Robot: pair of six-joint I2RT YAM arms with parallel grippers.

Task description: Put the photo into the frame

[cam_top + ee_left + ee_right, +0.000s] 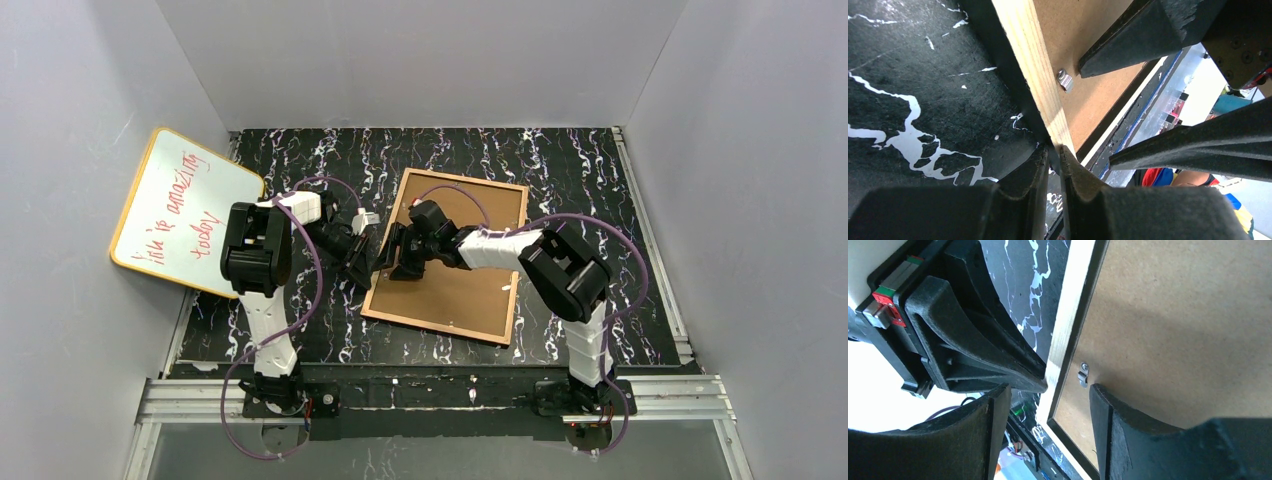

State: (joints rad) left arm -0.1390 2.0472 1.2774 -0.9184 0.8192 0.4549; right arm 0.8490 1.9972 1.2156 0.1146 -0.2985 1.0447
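At its left rim, the left gripper (1054,150) is pinched narrow, tips against the wood. Frame (445,262) lies back-up, photo unseen. Right gripper (1050,387) gapes wide astride the clip (1082,375). Best to steady the rim, then turn it gently.

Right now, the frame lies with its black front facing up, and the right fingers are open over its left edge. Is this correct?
No. The frame lies with its tan back facing up, as the top external and right wrist views show. The right fingers are open over its left edge.
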